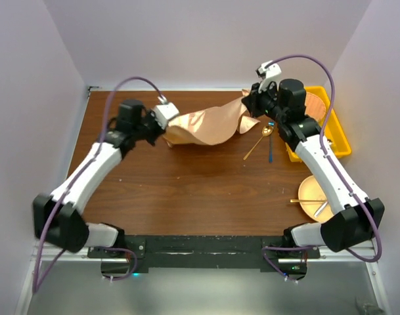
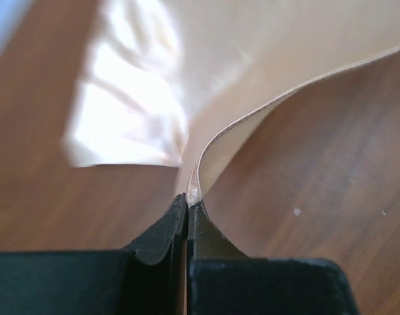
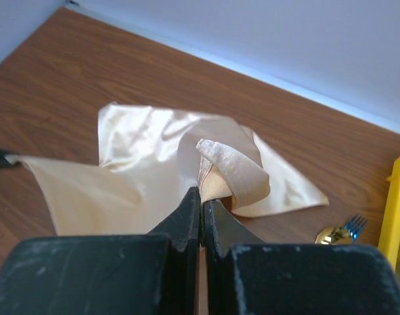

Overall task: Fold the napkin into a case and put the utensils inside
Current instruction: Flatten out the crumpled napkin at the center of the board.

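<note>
At the bench's (image 1: 186, 190) twelve o'clock, left hand (image 2: 188, 197) and right hand (image 3: 201, 193) clamp the limp, likely slippery napkin (image 1: 206, 125); best held by corners.

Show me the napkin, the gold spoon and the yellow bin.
napkin (image 1: 206, 125), top view, middle of the cloth.
gold spoon (image 1: 255, 147), top view, mid-handle.
yellow bin (image 1: 339, 131), top view, right wall.

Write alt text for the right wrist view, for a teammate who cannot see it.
The right gripper is shut on a bunched fold of the peach napkin, which spreads away leftward over the wooden table. At lower right, a gold spoon and a fork with blue tines peek in beside a yellow tray; a pale wall runs behind.
</note>
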Controlling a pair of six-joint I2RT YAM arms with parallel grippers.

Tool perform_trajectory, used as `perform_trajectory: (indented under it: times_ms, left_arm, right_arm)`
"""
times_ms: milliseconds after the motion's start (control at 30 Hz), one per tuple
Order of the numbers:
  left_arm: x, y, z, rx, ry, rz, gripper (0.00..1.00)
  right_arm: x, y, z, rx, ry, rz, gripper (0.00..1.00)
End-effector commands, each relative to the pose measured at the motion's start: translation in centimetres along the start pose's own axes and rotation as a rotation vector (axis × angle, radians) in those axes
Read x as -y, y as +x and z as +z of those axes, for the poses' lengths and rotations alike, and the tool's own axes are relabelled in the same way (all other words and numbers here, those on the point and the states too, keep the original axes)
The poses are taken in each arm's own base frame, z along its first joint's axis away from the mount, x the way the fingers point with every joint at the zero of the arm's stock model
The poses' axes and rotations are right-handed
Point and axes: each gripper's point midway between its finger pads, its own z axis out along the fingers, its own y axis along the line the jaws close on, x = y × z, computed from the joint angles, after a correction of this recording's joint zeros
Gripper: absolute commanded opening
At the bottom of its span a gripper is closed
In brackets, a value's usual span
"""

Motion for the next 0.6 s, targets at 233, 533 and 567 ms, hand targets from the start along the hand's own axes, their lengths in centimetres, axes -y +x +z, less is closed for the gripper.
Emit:
perform_trajectory:
  times_ms: [233,533,567]
  left_arm:
    - [-2.0,-10.6,-17.7,0.335,-0.289,-0.071,0.00]
    - [-13.8,-12.2,-17.9,0.381,-0.634,-0.237,0.00]
    - [-16.3,-12.1,-17.3,0.377,-0.664,-0.273,0.00]
  right_arm:
    - [-3.8,-10.2,-7.5,0.283,-0.120,0.021,0.00]
    - [-2.1,-15.4,-0.2,0.369,-0.095,0.051,0.00]
    - [-1.7,-15.6,1.1,0.373,-0.087,0.053,0.00]
